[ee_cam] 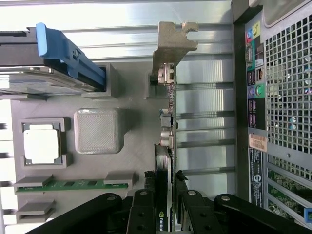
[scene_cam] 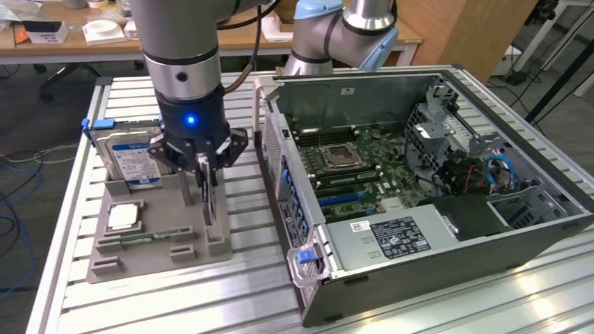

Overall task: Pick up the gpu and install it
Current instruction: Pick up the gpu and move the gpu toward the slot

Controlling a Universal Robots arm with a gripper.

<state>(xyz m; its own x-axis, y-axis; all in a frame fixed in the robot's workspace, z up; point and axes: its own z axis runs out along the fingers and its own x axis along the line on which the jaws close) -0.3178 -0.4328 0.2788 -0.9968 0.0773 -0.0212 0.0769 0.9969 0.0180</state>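
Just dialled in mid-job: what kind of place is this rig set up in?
Looks like a robotics lab or workshop: an aluminium-slat bench carries an open computer case and a grey parts fixture, where the claw grips the gpu; office desks stand behind.

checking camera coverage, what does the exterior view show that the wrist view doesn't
Exterior view: the open computer case's inside, with motherboard and power supply, and the arm above the grey tray. Wrist view: the case's rear port panel face-on, with coloured jacks. Both: the gripper closed on the upright gpu, the hard drive, and the tray.
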